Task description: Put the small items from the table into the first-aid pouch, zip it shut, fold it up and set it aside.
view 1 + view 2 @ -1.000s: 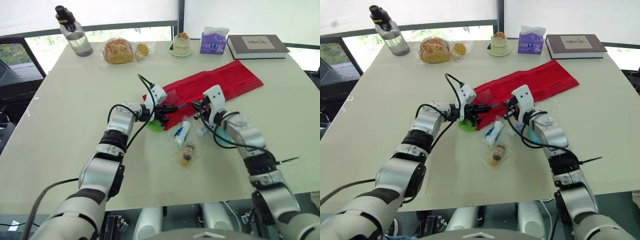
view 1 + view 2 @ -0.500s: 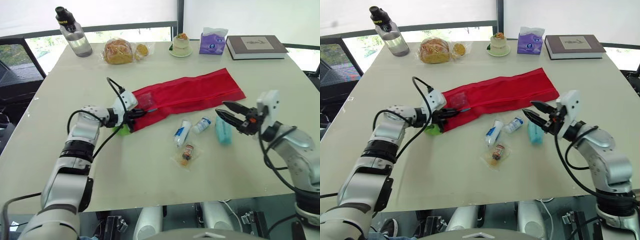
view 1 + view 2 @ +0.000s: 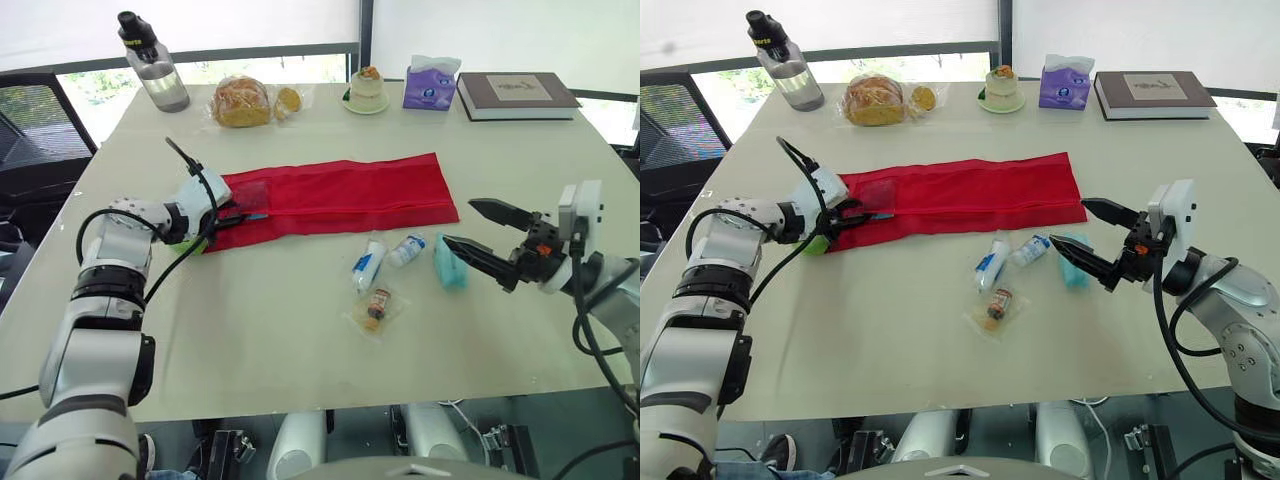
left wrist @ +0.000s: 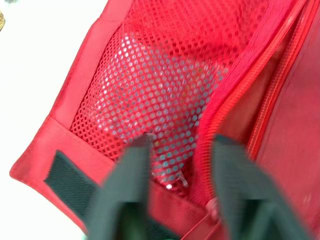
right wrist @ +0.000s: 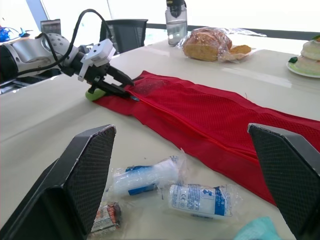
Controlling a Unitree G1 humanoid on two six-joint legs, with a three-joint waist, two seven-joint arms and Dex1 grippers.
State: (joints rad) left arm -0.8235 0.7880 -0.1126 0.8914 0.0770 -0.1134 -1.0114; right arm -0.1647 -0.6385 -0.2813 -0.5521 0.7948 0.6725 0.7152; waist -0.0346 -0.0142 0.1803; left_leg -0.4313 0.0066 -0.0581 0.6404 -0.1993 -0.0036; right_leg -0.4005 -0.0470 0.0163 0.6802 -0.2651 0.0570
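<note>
Four small items lie on the table [image 3: 250,330], all outside the red first-aid pouch [image 3: 330,195]. From the head views, the pouch is spread flat and long across the middle of the table. Just in front of it are a white and blue tube [image 3: 368,265], a small bandage roll [image 3: 406,250], a teal packet [image 3: 449,266] and a clear packet [image 3: 374,306] with something brown inside. The left gripper [image 3: 235,212] rests on the left end of the pouch, above a green thing [image 3: 185,243]. The right gripper [image 3: 458,222] hovers just beside the teal packet with its jaws spread wide and holding nothing. At the far edge stand a bottle [image 3: 155,65], bagged bread [image 3: 243,100], a small cake [image 3: 367,88], a tissue pack [image 3: 430,85] and a book [image 3: 515,93].

In the left wrist view, the two fingers [image 4: 127,195] stand apart over the mesh pocket [image 4: 165,95]. The zipper line [image 4: 235,100] runs between them, and they pinch nothing that I can see.

In the right wrist view, both fingers [image 5: 75,175] are far apart. Between them I see the tube and the bandage roll, and behind these the pouch with the left gripper at its end.
</note>
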